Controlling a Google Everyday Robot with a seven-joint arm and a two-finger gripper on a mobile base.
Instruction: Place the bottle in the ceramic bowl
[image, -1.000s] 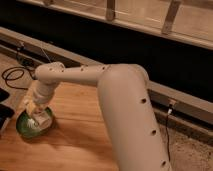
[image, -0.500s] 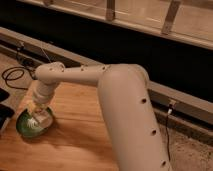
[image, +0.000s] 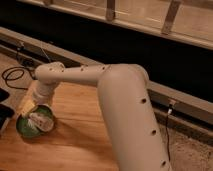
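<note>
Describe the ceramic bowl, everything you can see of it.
The ceramic bowl is round, shallow and glossy green with a darker rim. It sits upright on the wooden table, near its left edge. The pale bottle lies tilted inside it, covering much of the interior towards the right. The hand is right above the bowl's upper rim, at the bottle; whether it touches the bowl cannot be told.

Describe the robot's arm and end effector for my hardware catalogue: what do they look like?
The arm is made of thick, rounded, off-white tubular segments with smooth shells and small dark round holes dotted along them. It narrows toward a jointed wrist. The end effector, over the ceramic bowl on the wooden table, looks pale yellowish-cream. No external cables or markings on the arm are visible.
</note>
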